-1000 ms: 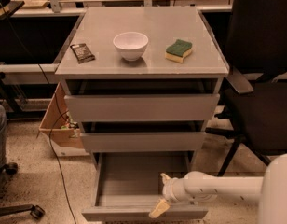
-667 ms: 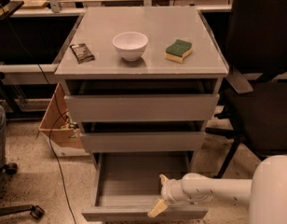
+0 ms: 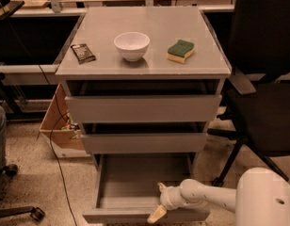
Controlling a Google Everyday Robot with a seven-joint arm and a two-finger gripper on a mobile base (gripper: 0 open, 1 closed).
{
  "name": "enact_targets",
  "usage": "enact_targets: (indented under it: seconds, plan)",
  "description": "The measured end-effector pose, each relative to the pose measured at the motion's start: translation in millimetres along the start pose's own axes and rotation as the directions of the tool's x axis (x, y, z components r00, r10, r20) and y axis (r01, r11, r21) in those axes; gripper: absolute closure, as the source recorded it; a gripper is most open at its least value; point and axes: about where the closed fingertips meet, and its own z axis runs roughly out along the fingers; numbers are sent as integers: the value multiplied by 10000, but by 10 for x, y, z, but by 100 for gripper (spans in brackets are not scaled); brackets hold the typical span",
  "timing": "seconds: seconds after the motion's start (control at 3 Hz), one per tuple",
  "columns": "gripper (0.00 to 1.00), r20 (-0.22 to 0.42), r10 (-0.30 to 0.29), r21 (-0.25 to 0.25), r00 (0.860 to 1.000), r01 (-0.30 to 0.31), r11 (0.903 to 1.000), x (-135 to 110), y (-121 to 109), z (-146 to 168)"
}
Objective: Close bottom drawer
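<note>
The bottom drawer (image 3: 140, 180) of the grey cabinet is pulled far out, and its plain grey tray is bare. Its slim front panel (image 3: 121, 215) lies at the bottom of the view. My gripper (image 3: 159, 201) comes in from the lower right on a white arm (image 3: 206, 197). It sits over the drawer's front right part, with one beige fingertip (image 3: 156, 214) against the front panel and the other (image 3: 161, 187) above the tray. The two drawers above, the top drawer (image 3: 142, 108) and the middle drawer (image 3: 144, 142), stand slightly out.
On the cabinet top (image 3: 102, 55) are a white bowl (image 3: 132, 45), a green and yellow sponge (image 3: 181, 50) and a dark snack packet (image 3: 83, 52). A black office chair (image 3: 262, 93) stands close on the right. A cardboard box (image 3: 58, 121) and cables lie at the left.
My gripper has moved down, and the drawer stands almost as before. My white arm's near part has grown larger at the lower right of the view.
</note>
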Motion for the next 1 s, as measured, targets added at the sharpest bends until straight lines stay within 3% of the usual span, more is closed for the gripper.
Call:
enact_targets:
  seconds: [0.33, 0.67, 1.0]
  plan:
    - [0, 147, 46, -112, 9999, -44, 9999, 94, -75, 179]
    - [18, 462, -273, 113, 9986, 268, 9996, -20, -240, 193]
    - [46, 903, -1116, 464, 9896, 1078, 9931, -411, -489, 146]
